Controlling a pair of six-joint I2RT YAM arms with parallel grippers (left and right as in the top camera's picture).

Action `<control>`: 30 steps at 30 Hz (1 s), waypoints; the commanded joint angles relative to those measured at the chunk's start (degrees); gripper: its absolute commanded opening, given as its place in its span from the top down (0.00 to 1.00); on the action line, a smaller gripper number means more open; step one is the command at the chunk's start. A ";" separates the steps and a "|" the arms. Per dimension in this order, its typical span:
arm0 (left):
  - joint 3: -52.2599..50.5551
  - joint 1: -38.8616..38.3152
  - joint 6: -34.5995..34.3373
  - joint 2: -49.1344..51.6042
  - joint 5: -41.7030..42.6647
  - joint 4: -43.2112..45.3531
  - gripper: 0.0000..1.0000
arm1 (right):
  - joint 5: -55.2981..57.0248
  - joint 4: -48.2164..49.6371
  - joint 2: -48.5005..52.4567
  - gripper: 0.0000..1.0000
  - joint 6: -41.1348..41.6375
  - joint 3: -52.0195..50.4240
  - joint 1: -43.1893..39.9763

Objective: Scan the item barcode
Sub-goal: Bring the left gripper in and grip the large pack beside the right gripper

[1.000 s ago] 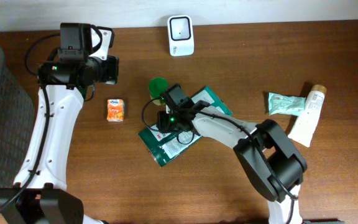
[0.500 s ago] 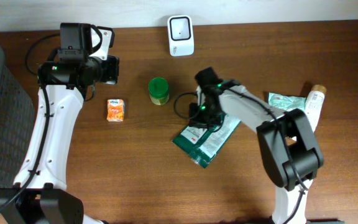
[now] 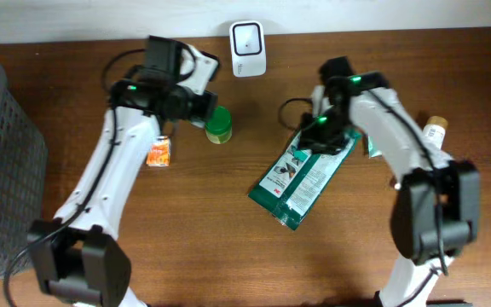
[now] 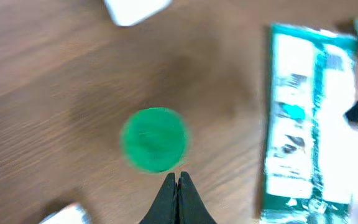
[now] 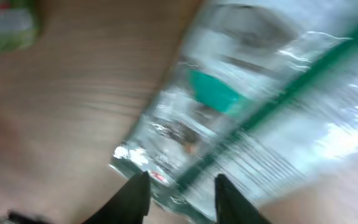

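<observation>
The right gripper [image 5: 179,186] is above the far end of the packet [image 3: 301,179] — it slants near-left from there, right of centre. The left gripper [image 4: 178,180] has its fingers pressed together, empty, just beside a green tub [image 4: 154,140] — scanner [image 3: 248,38] far, between the arms

mock shop checkout, wooden table [image 3: 186,247], white barcode scanner [image 3: 248,49], grey mesh basket [image 3: 2,111], grocery pouch [image 3: 303,177]
</observation>
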 commanded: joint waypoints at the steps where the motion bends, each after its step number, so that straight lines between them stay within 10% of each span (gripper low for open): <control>1: -0.24 -3.50 5.70 4.90 7.48 0.09 1.00 | 9.73 -2.45 -1.64 0.71 3.65 0.24 -6.43; 14: -0.24 -13.66 12.04 17.14 19.80 -2.93 1.00 | 11.78 1.81 -1.31 0.84 4.02 -10.71 -12.57; 30: -0.24 -12.81 -7.67 23.30 17.70 5.81 1.00 | 11.50 25.16 -1.20 0.88 2.64 -23.04 -7.28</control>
